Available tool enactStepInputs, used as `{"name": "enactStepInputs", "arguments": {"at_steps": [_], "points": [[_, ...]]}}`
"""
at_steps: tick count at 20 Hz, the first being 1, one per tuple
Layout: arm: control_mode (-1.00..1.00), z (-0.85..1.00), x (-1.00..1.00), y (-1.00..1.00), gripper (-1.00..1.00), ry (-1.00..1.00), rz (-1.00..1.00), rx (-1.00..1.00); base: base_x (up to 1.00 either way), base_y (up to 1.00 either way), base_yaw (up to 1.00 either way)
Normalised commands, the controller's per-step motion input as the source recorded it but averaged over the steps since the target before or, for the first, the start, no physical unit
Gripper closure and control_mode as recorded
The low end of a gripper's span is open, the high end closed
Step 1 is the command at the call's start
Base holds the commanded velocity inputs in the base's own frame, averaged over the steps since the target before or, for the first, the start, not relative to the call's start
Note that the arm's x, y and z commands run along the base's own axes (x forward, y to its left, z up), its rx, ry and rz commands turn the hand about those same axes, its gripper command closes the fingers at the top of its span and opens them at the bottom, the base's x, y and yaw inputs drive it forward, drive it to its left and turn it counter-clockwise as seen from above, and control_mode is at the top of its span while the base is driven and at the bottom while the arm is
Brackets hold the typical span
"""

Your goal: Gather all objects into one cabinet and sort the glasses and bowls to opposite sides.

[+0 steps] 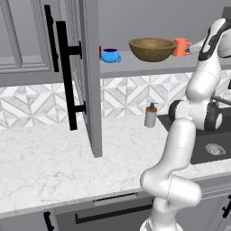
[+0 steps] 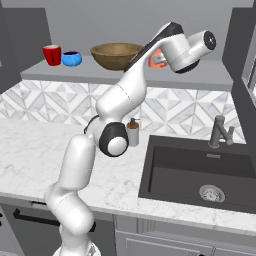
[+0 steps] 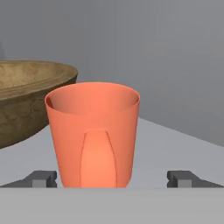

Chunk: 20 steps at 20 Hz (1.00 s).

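Hand (image 3: 112, 178) sits level w/ the cabinet shelf, tips spread wide apart, one at 9 o'clock and one at 3 o'clock of the orange mug (image 3: 92, 133), neither touching it; nothing gripped. Mug stands upright on the shelf (image 3: 175, 148) w/ handle facing straight at the camera, so the tips look lined up to close across the body either side of the handle, prob a side grasp that keeps it upright. Just at 9 o'clock of the mug in hand view is the wooden bowl (image 3: 26, 105), very close, can't tell if rim touches the mug. From the left base view the same row reads: blue mug (image 1: 110, 55) at far left of the shelf beside the open door (image 1: 88, 76) w/ its black bar handle (image 1: 67, 76), bowl in the middle, orange mug at right w/ the arm reaching in from 3 o'clock. Right base view adds the red mug (image 2: 52, 54) at the far left, just beside the blue one. So all four vessels are already in one cabinet, but the orange mug sits on the bowl's other side from its two mates; my guess is that's why the hand is on it, to carry it round to the left group. Tight gap to the bowl = risk of nudging it on closing. Soap dispenser (image 1: 150, 115) on the surface (image 1: 49, 162) below, not involved
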Motion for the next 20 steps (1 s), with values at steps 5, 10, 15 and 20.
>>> {"name": "enactStepInputs", "arguments": {"at_steps": [5, 10, 15, 20], "points": [[-1.00, 0.00, 0.00, 0.19, -1.00, 0.00, 0.00, 0.00, 0.00, 0.00, 0.00], [-1.00, 0.00, 0.00, 0.04, -1.00, 0.00, 0.00, 0.00, 0.00, 0.00, 0.00], [-1.00, 0.00, 0.00, 0.00, -1.00, 0.00, 0.00, 0.00, 0.00, 0.00, 0.00], [-1.00, 0.00, 0.00, 0.00, 1.00, 0.00, 0.00, 0.00, 0.00, 0.00, 0.00]]}}
